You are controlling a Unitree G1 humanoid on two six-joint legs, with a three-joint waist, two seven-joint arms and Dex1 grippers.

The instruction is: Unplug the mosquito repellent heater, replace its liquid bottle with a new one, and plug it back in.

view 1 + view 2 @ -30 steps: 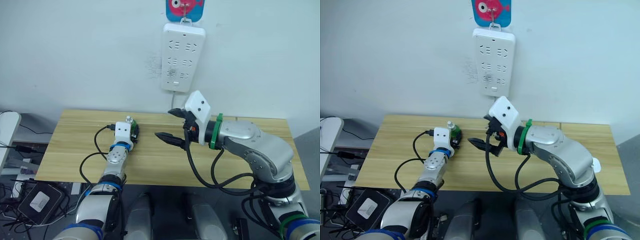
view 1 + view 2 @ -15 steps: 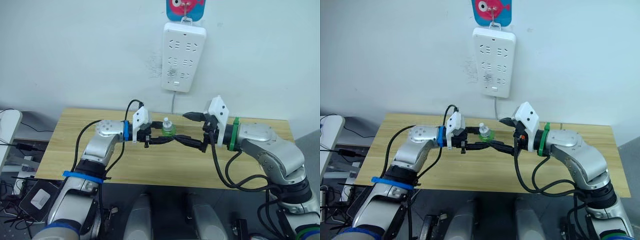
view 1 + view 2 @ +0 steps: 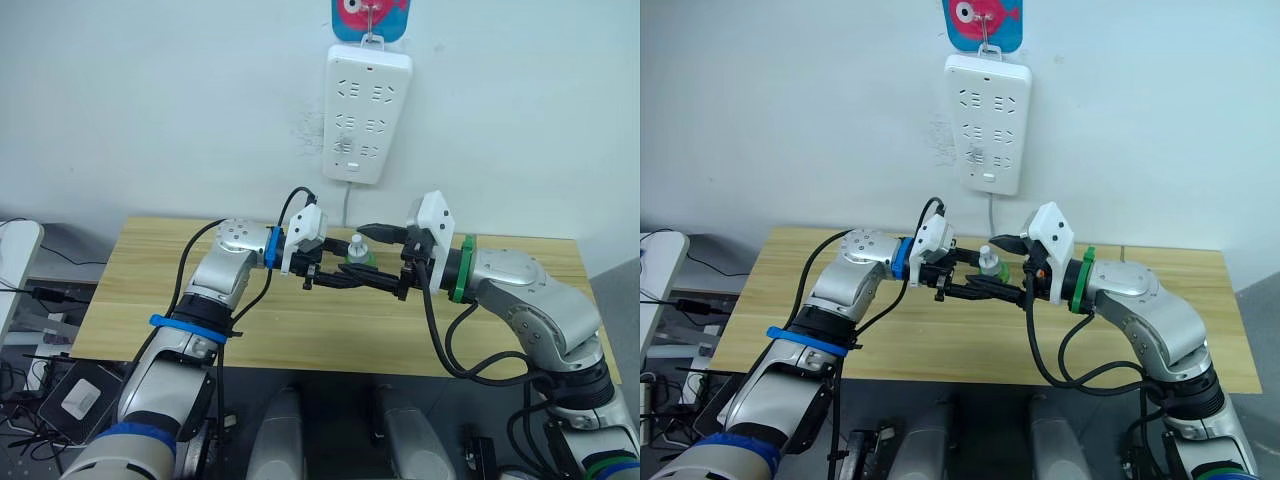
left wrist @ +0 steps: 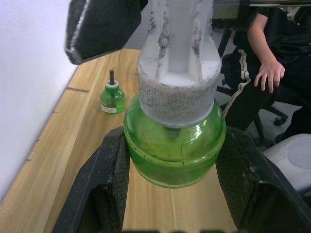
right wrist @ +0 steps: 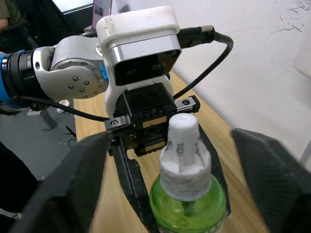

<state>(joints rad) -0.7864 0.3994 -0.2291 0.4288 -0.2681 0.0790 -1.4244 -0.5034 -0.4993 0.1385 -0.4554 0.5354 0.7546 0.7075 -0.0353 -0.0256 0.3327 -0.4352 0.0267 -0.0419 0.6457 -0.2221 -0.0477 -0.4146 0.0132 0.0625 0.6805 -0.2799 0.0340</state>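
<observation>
Green, rounded plastic liquid bottle [image 4: 175, 145] with a white cap sits clamped in our left end effector [image 3: 335, 278] above the counter [image 3: 140, 290]; our right end effector [image 3: 385, 262] gapes around the cap. Light and slick, we judge; grip its belly.

A long white power strip [image 3: 366, 101] hangs on the wall above both grippers. A person [image 4: 272, 58] sits beyond the wooden table [image 3: 150, 290].

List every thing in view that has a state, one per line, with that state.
Green round plastic bottle with white cap: upright, held above the table, cap on.
Left gripper: jaws shut on the bottle's body.
Right gripper: jaws open, spread either side of the bottle's cap.
Second small green bottle with dark wick: standing upright on the wooden table, uncapped.
White wall power strip: hanging, sockets empty.
</observation>
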